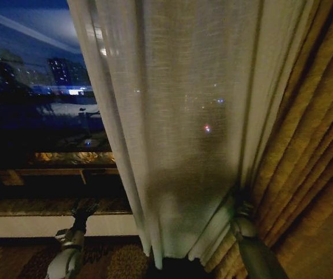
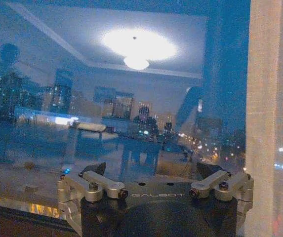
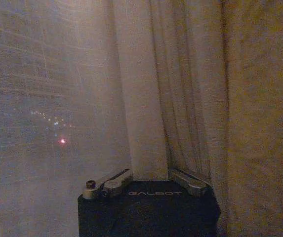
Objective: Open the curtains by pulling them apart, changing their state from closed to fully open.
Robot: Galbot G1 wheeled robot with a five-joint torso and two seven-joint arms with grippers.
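Your right gripper [image 1: 243, 216] is closest, pinching a gathered fold of the sheer curtain [image 1: 183, 116], which rises straight above it; the golden drape [image 1: 311, 157] hangs alongside. Your left gripper [image 1: 83, 209], fingers spread, faces the bare window [image 1: 32, 87].

A room in a tall city home or hotel is shown at night. City towers [image 1: 67, 71] are seen at 11 o'clock through a big window [image 1: 32, 116]. A ceiling lamp [image 2: 136, 61] is mirrored in the glass, and a patterned carpet [image 1: 114, 261] is seen at 6 o'clock.
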